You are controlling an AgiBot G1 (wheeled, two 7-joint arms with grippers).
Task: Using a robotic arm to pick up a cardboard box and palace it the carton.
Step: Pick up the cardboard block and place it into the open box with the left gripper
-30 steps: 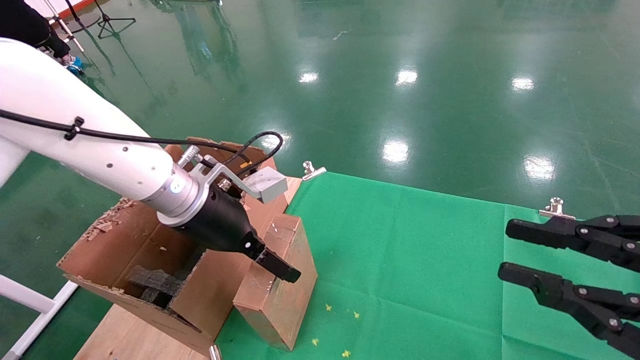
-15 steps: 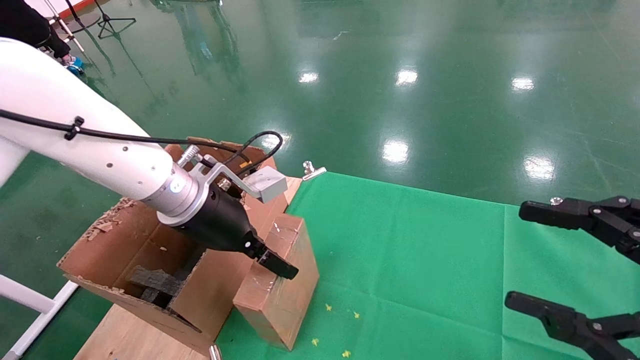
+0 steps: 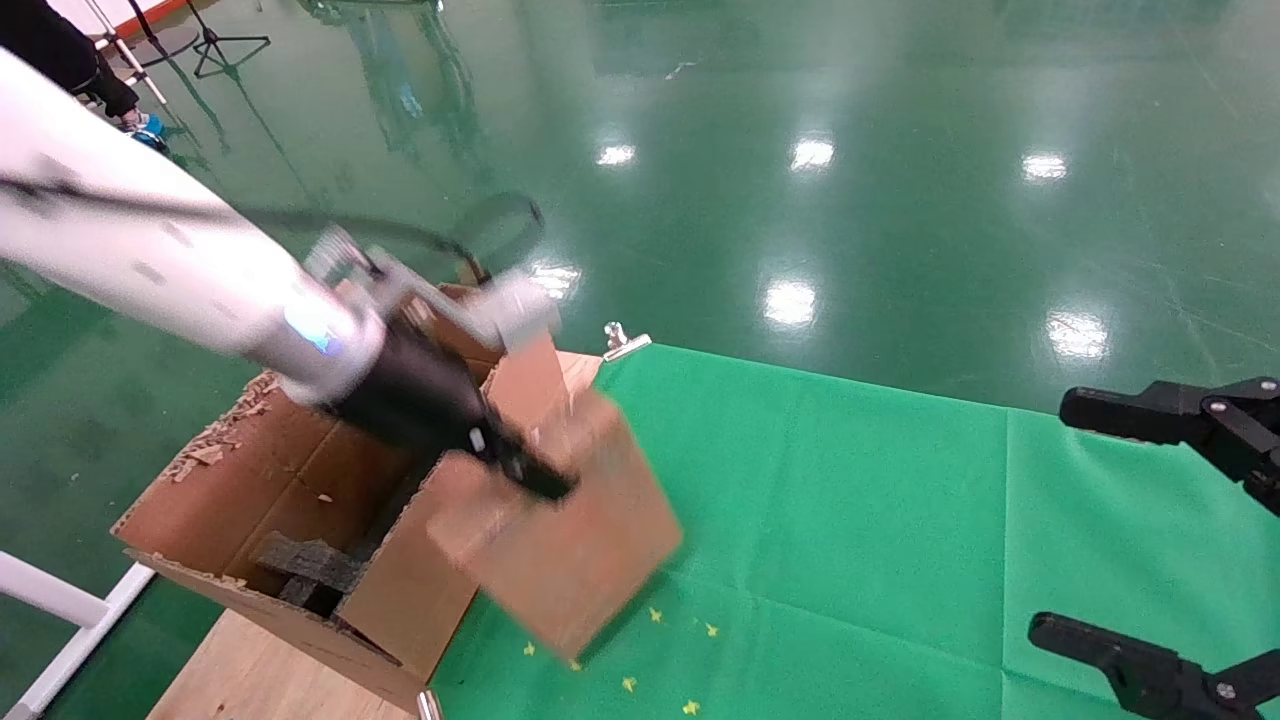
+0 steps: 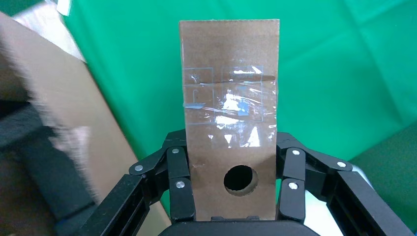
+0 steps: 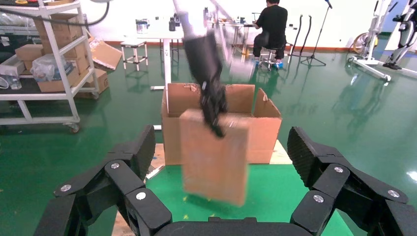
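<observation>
The white robotic arm (image 3: pixel 150 270) reaches in from the left. Its left gripper (image 3: pixel 530 480) is shut on the cardboard box (image 3: pixel 570 540) and holds it tilted in the air above the green cloth, right beside the carton (image 3: pixel 230 500). In the left wrist view the fingers (image 4: pixel 177 167) clamp both broad sides of the taped box (image 4: pixel 230 98), near its round hole. The carton's flaps are open and dark foam (image 3: pixel 305 565) lies inside. My right gripper (image 3: pixel 1060 515) is open and empty at the far right; its wrist view shows the box (image 5: pixel 214 157) in front of the carton (image 5: pixel 260 132).
A green cloth (image 3: pixel 850 500) covers the table, held by a metal clip (image 3: pixel 625 340) at the far edge. Small yellow scraps (image 3: pixel 690 708) lie on it below the box. Bare wood (image 3: pixel 250 670) shows under the carton. A white frame leg (image 3: pixel 60 600) stands at the left.
The left gripper has lifted the cardboard box off the cloth and tilted it, moving up and slightly toward the carton. The right gripper's jaws have opened wider.
</observation>
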